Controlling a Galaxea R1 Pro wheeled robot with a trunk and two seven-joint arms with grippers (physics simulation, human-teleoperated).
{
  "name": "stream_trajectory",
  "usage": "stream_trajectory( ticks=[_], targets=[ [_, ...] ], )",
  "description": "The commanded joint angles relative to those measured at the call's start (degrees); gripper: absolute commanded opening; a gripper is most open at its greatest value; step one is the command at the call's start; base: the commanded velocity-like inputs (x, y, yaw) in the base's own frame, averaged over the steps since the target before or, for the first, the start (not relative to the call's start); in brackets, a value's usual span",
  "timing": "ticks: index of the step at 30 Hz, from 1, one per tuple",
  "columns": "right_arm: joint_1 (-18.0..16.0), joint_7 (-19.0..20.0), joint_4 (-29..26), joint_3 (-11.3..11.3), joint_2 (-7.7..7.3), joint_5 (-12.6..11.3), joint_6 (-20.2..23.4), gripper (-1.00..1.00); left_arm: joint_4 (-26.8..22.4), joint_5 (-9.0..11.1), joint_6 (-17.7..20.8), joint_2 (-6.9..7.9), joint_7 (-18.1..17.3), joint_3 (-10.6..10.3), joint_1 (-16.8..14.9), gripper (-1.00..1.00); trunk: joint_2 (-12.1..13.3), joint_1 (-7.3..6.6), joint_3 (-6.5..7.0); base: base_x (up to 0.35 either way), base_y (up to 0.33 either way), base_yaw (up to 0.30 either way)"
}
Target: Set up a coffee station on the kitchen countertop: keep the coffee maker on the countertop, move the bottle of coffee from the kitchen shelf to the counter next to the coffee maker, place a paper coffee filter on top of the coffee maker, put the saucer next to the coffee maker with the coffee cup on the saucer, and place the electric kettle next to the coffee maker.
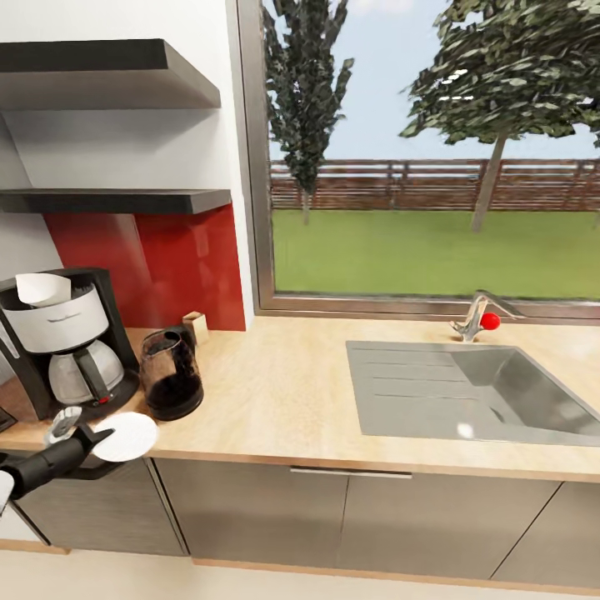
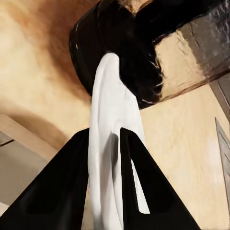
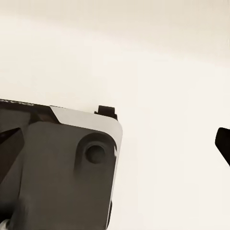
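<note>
The coffee maker [image 1: 68,343] stands at the left end of the kitchen countertop [image 1: 283,400], with the paper coffee filter [image 1: 42,288] on top of it. Right beside it sits the dark electric kettle [image 1: 171,377], and a small tan item that looks like the bottle of coffee [image 1: 197,327] is behind the kettle. My left gripper [image 1: 90,437] is shut on the rim of the white saucer [image 1: 127,436], low over the counter's front edge before the kettle. The left wrist view shows the black fingers [image 2: 72,182] pinching the saucer [image 2: 112,96] edge-on, with the kettle [image 2: 120,43] beyond. A small pale coffee cup [image 1: 63,422] sits by the gripper. The kitchen shelf [image 1: 117,200] is bare.
A steel sink [image 1: 467,392] with a tap [image 1: 477,317] is sunk into the right half of the counter. A thicker upper shelf [image 1: 108,75] hangs above the lower one. Grey cabinet fronts [image 1: 333,517] run below the counter. In the right wrist view a dark grey robot part [image 3: 57,167] sits over pale floor.
</note>
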Motion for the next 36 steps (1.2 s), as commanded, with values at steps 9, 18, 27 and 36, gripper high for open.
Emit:
stream_trajectory(
  ticks=[9,18,27,36],
  targets=[
    [-0.1,0.1,0.0,0.3,0.05,0.5,-0.1,1.0,0.1,-3.0,0.3,-0.59,0.5,0.6,-0.1,-1.0,-0.1,0.03,-0.13,0.0,0.0,0.0],
    [-0.1,0.1,0.1,0.3,0.06,0.5,-0.1,1.0,0.1,-3.0,0.2,-0.16,7.3,4.1,-0.1,-1.0,-0.1,0.03,-0.13,0.0,0.0,0.0],
    [0.0,0.1,0.1,0.3,0.01,0.5,-0.1,1.0,-0.3,-2.9,0.3,-0.21,7.5,4.9,-0.1,-1.0,-0.1,0.03,-0.13,0.0,0.0,0.0],
    [0.0,0.1,0.1,0.3,-0.03,0.5,-0.1,1.0,-0.3,-3.0,0.2,-0.36,7.6,4.8,-0.1,-1.0,-0.1,0.03,-0.13,0.0,0.0,0.0]
  ],
)
